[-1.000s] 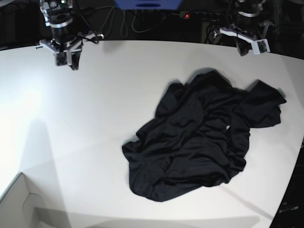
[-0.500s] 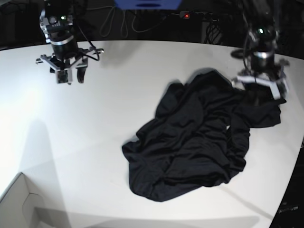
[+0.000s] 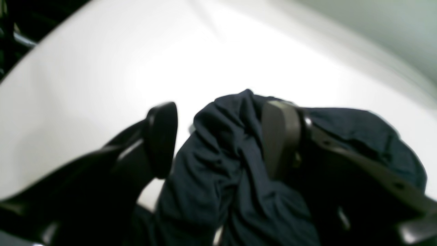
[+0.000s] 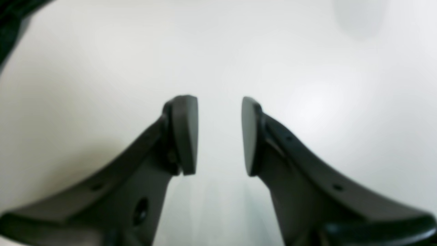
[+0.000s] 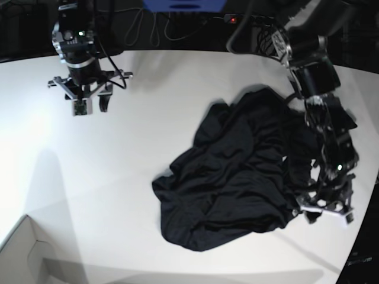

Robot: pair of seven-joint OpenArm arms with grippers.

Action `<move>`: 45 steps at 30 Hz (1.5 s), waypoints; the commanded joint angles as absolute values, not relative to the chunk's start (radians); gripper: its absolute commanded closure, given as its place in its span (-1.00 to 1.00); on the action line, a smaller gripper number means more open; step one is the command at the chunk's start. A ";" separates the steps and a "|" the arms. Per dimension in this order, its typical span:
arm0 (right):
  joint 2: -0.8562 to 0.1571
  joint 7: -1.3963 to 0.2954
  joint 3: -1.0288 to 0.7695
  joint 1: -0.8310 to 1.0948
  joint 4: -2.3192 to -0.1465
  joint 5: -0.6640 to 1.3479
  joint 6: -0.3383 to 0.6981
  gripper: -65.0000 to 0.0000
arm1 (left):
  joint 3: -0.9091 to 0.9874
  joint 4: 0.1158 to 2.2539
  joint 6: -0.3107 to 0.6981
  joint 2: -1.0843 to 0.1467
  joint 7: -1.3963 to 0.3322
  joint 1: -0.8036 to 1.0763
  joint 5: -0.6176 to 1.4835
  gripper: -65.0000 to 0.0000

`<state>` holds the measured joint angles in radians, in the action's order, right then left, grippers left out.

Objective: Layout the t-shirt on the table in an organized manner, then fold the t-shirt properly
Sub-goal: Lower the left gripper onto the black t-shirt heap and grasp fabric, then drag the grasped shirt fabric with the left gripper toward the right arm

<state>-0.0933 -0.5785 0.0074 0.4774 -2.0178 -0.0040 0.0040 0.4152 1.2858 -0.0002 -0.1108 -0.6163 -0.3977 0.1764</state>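
Base view shows the t-shirt (image 5: 243, 171) lying crumpled in a heap on the table (image 5: 118, 165). At the heap's near right edge, the left gripper (image 5: 324, 214) reaches down over the fabric. From the left wrist view, that gripper (image 3: 218, 136) has its jaws spread wide, with a dark fold of the t-shirt (image 3: 225, 177) rising between them; neither pad is pressed closed on it. Well apart from the shirt, the right gripper (image 5: 90, 105) hangs above bare tabletop. Its wrist view shows the jaws parted, nothing between them but the white table (image 4: 218, 51) below.
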 commanded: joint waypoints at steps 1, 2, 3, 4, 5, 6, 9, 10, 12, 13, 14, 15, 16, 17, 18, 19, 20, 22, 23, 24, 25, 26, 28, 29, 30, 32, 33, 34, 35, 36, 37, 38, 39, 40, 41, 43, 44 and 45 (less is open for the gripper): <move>-0.097 -0.558 0.007 0.469 -2.035 -0.005 0.005 0.33 | 0.377 1.253 0.005 -0.133 -0.582 -0.458 0.182 -0.16; -0.097 -0.558 0.008 0.466 -2.035 -0.005 0.005 0.33 | 0.341 1.204 0.005 -0.148 -0.552 -0.478 0.182 -0.16; -0.097 -0.558 0.010 0.464 -2.035 -0.005 0.005 0.33 | 0.303 1.159 -0.002 -0.160 -0.509 -0.495 0.182 -0.16; -0.097 -0.558 0.012 0.464 -2.035 -0.005 0.005 0.33 | 0.269 1.112 -0.004 -0.171 -0.458 -0.504 0.182 -0.17; -0.099 -0.558 0.012 0.464 -2.035 -0.005 0.005 0.33 | 0.237 1.059 -0.004 -0.180 -0.409 -0.515 0.182 -0.17; -0.099 -0.558 0.012 0.464 -2.032 -0.005 0.005 0.33 | 0.216 1.004 -0.004 -0.188 -0.372 -0.524 0.182 -0.17; -0.099 -0.558 0.012 0.463 -2.031 -0.005 0.005 0.33 | 0.171 0.794 -0.004 -0.197 -0.266 -0.581 0.185 -0.17; -0.101 -0.558 0.012 0.463 -2.031 -0.005 0.005 0.33 | 0.170 0.727 -0.004 -0.197 -0.237 -0.598 0.189 -0.17; -0.101 -0.558 0.010 0.463 -2.031 -0.005 0.005 0.33 | 0.170 0.627 -0.004 -0.196 -0.188 -0.618 0.191 -0.17; -0.101 -0.558 0.010 0.463 -2.031 -0.005 0.005 0.33 | 0.170 0.602 -0.004 -0.196 -0.170 -0.618 0.191 -0.17; -0.101 -0.558 0.010 0.463 -2.031 -0.005 0.005 0.33 | 0.168 0.585 -0.004 -0.193 -0.150 -0.618 0.191 -0.17; -0.101 -0.558 0.010 0.461 -2.031 -0.005 0.005 0.33 | 0.163 0.582 -0.004 -0.193 -0.133 -0.615 0.189 -0.17; -0.101 -0.558 0.010 0.456 -2.031 -0.005 0.005 0.33 | 0.163 0.582 -0.004 -0.189 -0.122 -0.611 0.183 -0.17; -0.104 -0.558 0.010 0.453 -2.031 -0.005 0.005 0.33 | 0.162 0.578 -0.004 -0.189 -0.119 -0.611 0.183 -0.16; -0.110 -0.558 0.012 0.450 -2.029 -0.005 0.005 0.33 | 0.162 0.575 -0.004 -0.189 -0.119 -0.615 0.183 -0.16; -0.113 -0.558 0.012 0.450 -2.029 -0.005 0.005 0.33 | 0.162 0.575 -0.004 -0.188 -0.119 -0.615 0.185 -0.15; -0.113 -0.558 0.013 0.450 -2.029 -0.005 0.005 0.33 | 0.162 0.575 -0.004 -0.188 -0.119 -0.615 0.188 -0.15; -0.114 -0.558 0.013 0.450 -2.029 -0.005 0.005 0.33 | 0.162 0.573 0.001 -0.188 -0.119 -0.615 0.188 -0.02; -0.116 -0.558 0.013 0.450 -2.029 -0.005 0.005 0.33 | 0.162 0.573 0.002 -0.188 -0.119 -0.615 0.189 0.14; -0.116 -0.558 0.013 0.450 -2.029 -0.005 0.005 0.33 | 0.162 0.573 0.002 -0.188 -0.119 -0.615 0.191 0.37; -0.116 -0.558 0.013 0.449 -2.029 -0.005 0.005 0.33 | 0.165 0.573 0.002 -0.188 -0.119 -0.616 0.191 0.62; -0.116 -0.558 0.013 0.449 -2.029 -0.005 0.005 0.33 | 0.168 0.573 0.002 -0.186 -0.119 -0.616 0.191 0.92; -0.116 -0.558 0.013 0.449 -2.028 -0.005 0.005 0.33 | 0.170 0.590 -0.002 -0.186 -0.119 -0.616 0.193 1.00; -0.116 -0.558 0.013 0.447 -2.026 -0.005 0.005 0.33 | 0.170 0.613 -0.002 -0.185 -0.120 -0.616 0.194 0.93; -0.116 -0.558 0.013 0.447 -2.022 -0.005 0.005 0.33 | 0.170 0.653 -0.002 -0.182 -0.122 -0.611 0.194 0.98; -0.116 -0.558 0.012 0.438 -2.014 -0.005 0.005 0.33 | 0.170 0.780 -0.002 -0.162 -0.180 -0.584 0.194 1.00; -0.116 -0.558 0.010 0.437 -2.008 -0.005 0.005 0.33 | 0.170 0.852 -0.004 -0.157 -0.219 -0.567 0.194 0.99; -0.116 -0.558 0.008 0.437 -2.006 -0.005 0.005 0.33 | 0.170 0.941 -0.004 -0.154 -0.259 -0.553 0.194 0.99; -0.116 -0.558 0.008 0.435 -2.005 -0.005 0.005 0.33 | 0.170 1.046 -0.002 -0.134 -0.303 -0.526 0.194 1.00; -0.116 -0.558 0.008 0.435 -2.005 -0.005 0.005 0.33 | 0.170 1.138 -0.001 -0.114 -0.335 -0.493 0.194 1.00; -0.116 -0.558 0.007 0.435 -2.005 -0.005 0.005 0.33 | 0.166 1.230 -0.001 -0.093 -0.371 -0.466 0.193 1.00; -0.116 -0.558 0.007 0.435 -2.005 -0.005 0.005 0.33 | 0.163 1.336 0.001 -0.073 -0.403 -0.440 0.193 1.00; -0.116 -0.558 0.007 0.435 -2.005 -0.005 0.005 0.33 | 0.160 1.425 0.002 -0.051 -0.438 -0.417 0.193 1.00; -0.116 -0.558 0.005 0.435 -2.005 -0.005 0.005 0.33 | 0.159 1.506 0.004 -0.025 -0.473 -0.394 0.193 1.00; -0.116 -0.558 0.005 0.435 -2.005 -0.005 0.005 0.33 | 0.145 1.583 0.005 0.004 -0.512 -0.363 0.193 1.00; -0.117 -0.558 -0.005 0.435 -2.005 -0.005 0.005 0.33 | 0.074 1.701 0.005 0.031 -0.555 -0.300 0.193 1.00; -0.117 -0.558 -0.019 0.435 -2.005 -0.005 0.005 0.33 | 0.028 1.753 0.005 0.036 -0.562 -0.268 0.193 1.00; -0.116 -0.558 -0.033 0.435 -2.005 -0.005 0.005 0.33 | -0.019 1.791 0.005 0.038 -0.562 -0.232 0.193 1.00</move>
<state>-0.1116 -0.5800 -0.0273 0.4362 -1.9869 0.0002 0.0044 -0.0231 1.7813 -0.0006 0.0334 -0.5781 -0.2157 0.1848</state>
